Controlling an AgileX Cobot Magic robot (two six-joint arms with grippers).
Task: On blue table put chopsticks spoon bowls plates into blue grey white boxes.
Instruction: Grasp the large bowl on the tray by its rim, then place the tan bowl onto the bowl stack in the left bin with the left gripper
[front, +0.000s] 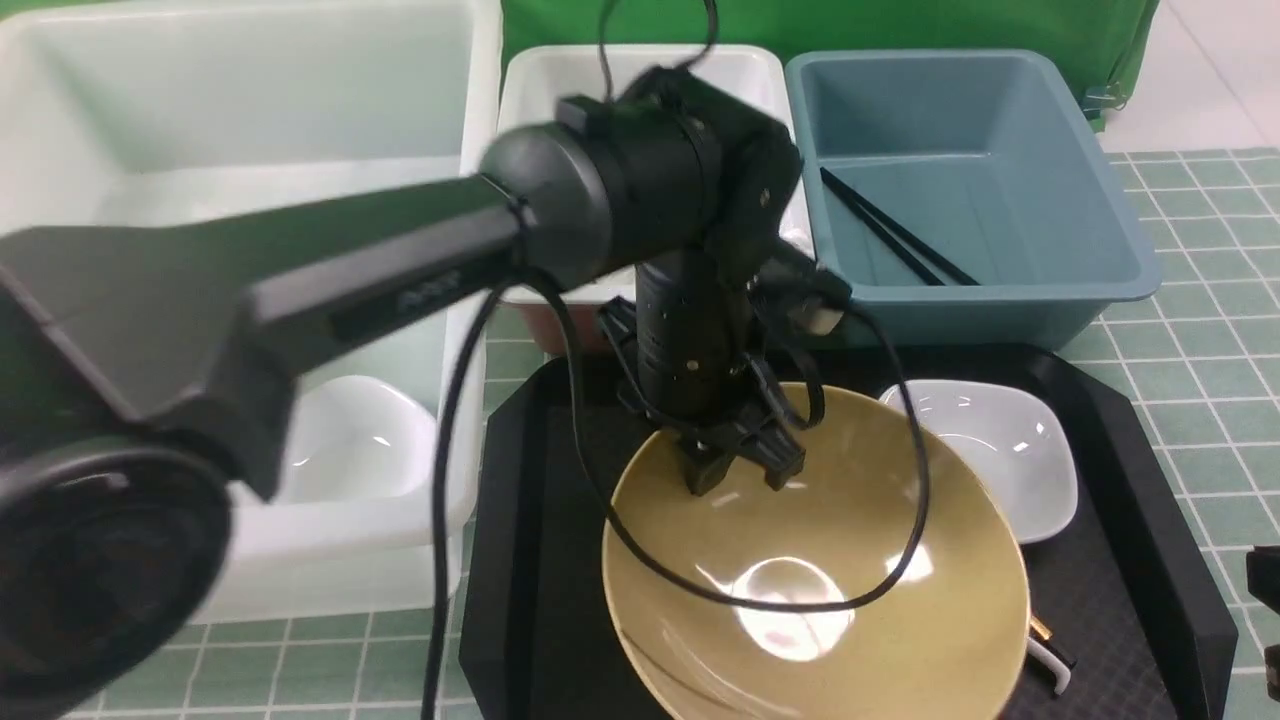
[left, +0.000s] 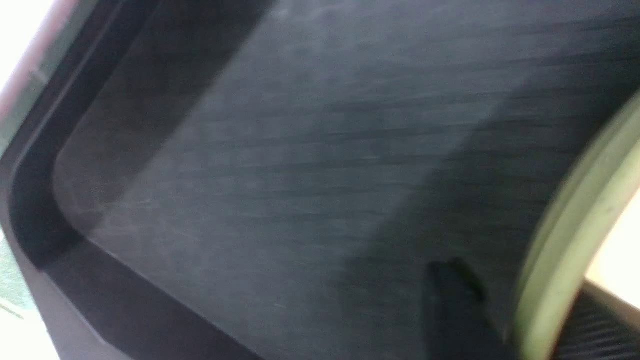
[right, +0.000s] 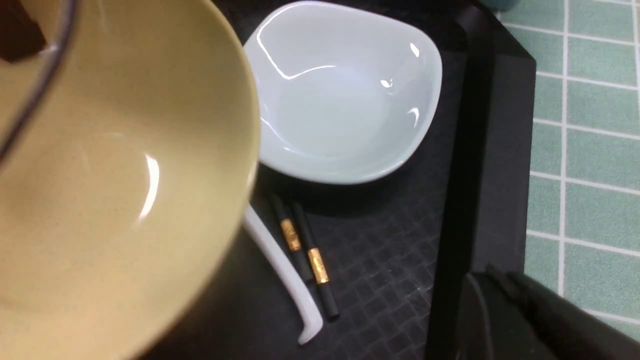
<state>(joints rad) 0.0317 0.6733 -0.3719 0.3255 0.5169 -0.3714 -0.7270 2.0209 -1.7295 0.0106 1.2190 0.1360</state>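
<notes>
A wide tan bowl (front: 850, 520) sits in the black tray, over part of a chopsticks pair (right: 305, 250) and a white spoon (right: 285, 270). My left gripper (front: 742, 478) reaches down at the bowl's far edge. In the blurred left wrist view the bowl's rim (left: 565, 250) runs between the two fingers, and that gripper (left: 520, 285) is closing on it. A white plate (front: 1000, 450) lies right of the bowl. My right gripper (right: 492, 272) hangs shut and empty past the tray's right edge. Another pair of chopsticks (front: 895, 235) lies in the blue-grey box (front: 1000, 290).
The black octagonal tray (front: 520, 520) has raised walls. A large translucent white bin (front: 240, 100) at the left holds another white plate (front: 350, 440). A small white tub (front: 640, 80) stands behind my left wrist. Green tiled table (front: 1180, 320) shows at the right.
</notes>
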